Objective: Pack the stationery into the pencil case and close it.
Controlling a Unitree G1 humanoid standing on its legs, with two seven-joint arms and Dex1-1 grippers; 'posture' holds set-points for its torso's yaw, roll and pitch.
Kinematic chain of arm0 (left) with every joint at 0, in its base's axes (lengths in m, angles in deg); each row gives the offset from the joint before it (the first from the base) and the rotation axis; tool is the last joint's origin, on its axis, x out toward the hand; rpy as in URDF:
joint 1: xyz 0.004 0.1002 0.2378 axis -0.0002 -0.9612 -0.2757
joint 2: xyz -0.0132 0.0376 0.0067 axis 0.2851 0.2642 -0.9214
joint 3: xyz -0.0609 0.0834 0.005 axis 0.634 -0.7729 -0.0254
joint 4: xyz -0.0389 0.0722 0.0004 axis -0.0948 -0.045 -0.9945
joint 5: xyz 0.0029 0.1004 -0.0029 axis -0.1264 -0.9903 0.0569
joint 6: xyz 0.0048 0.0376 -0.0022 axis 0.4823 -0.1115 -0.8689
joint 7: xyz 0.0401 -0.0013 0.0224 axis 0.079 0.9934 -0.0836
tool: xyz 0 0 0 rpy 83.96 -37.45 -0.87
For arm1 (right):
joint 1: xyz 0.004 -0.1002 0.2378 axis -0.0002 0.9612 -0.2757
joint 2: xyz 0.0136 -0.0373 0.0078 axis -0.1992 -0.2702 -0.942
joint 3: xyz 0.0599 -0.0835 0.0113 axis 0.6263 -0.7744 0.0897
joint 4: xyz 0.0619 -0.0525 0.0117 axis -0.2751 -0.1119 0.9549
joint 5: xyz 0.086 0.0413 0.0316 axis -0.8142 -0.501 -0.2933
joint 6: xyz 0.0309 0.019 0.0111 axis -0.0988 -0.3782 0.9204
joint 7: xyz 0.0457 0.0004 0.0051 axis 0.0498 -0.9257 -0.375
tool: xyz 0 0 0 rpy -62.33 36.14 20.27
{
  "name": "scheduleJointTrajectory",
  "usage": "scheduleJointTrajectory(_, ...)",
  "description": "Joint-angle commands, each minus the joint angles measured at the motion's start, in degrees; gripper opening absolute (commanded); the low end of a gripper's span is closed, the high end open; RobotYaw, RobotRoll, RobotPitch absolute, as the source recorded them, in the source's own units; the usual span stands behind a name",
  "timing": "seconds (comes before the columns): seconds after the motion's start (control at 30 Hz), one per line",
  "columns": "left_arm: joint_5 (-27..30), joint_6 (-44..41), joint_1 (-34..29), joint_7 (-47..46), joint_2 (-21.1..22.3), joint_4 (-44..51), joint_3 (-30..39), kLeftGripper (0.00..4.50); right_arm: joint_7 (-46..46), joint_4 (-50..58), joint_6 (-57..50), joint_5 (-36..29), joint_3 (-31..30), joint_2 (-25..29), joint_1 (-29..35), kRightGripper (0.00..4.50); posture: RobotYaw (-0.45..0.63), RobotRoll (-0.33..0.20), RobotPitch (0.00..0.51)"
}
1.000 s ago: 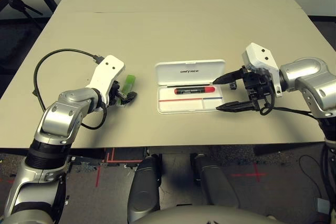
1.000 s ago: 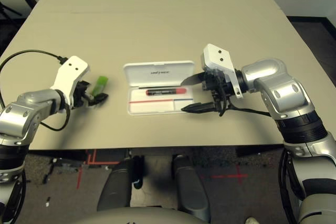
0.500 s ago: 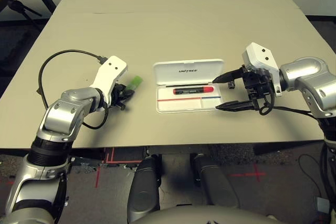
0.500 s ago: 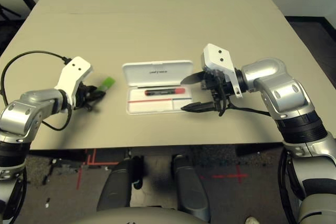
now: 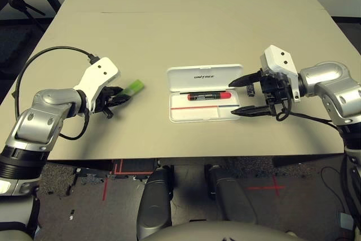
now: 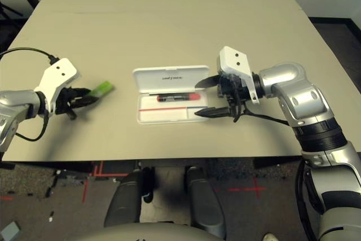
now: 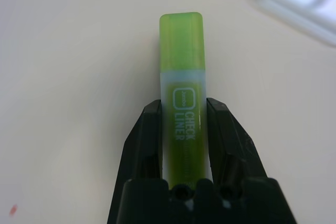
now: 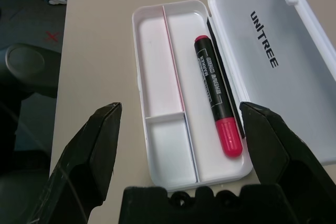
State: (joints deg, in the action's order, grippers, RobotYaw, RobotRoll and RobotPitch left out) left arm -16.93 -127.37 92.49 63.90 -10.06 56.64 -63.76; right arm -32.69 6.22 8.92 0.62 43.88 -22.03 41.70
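The white pencil case lies open at the table's middle, its lid folded back and showing dark lettering. A red-and-black marker pen rests in the tray's far compartment. My left gripper is left of the case, shut on the light-green highlighter. The highlighter's cap end sticks out past the black fingers toward the case. My right gripper stands open at the case's right end. One fingertip is by the lid's corner and the other by the tray's front corner.
The tray's front compartments hold nothing; a thin divider runs along the tray. A black cable loops from my left wrist over the table. The table's front edge is close below both arms.
My left gripper has shut on the highlighter and drawn it a little left, away from the case. My right gripper stays open at the case's right end.
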Motion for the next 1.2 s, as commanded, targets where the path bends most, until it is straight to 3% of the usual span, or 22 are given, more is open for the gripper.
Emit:
scheduleJointTrajectory(0.03, 2.08, -0.26, -0.31, 3.04, -0.11, 5.63, -2.27, 1.09, -0.35, -0.72, 1.31, 0.91, -0.43, 0.03, -0.06, 4.50, 0.04, 0.000, 0.208)
scheduleJointTrajectory(0.23, 2.83, -4.37, 2.19, 2.41, -2.77, 12.94, -6.74, 1.09, -0.66, -1.70, 2.35, 1.95, -0.73, 0.28, -0.48, 4.50, 0.04, 0.000, 0.206)
scheduleJointTrajectory(0.8, -3.62, 1.67, 13.95, 5.41, -12.06, 4.46, -21.10, 1.09, -0.79, 1.56, -0.72, 1.41, 0.50, 2.24, 0.92, 4.50, -0.01, 0.000, 0.214)
scheduleJointTrajectory(1.2, -8.42, 3.56, 17.85, 5.07, -17.57, -0.43, -24.82, 1.09, 0.98, 3.54, -0.21, 1.44, 0.65, 2.11, 2.40, 4.50, -0.04, 0.000, 0.220)
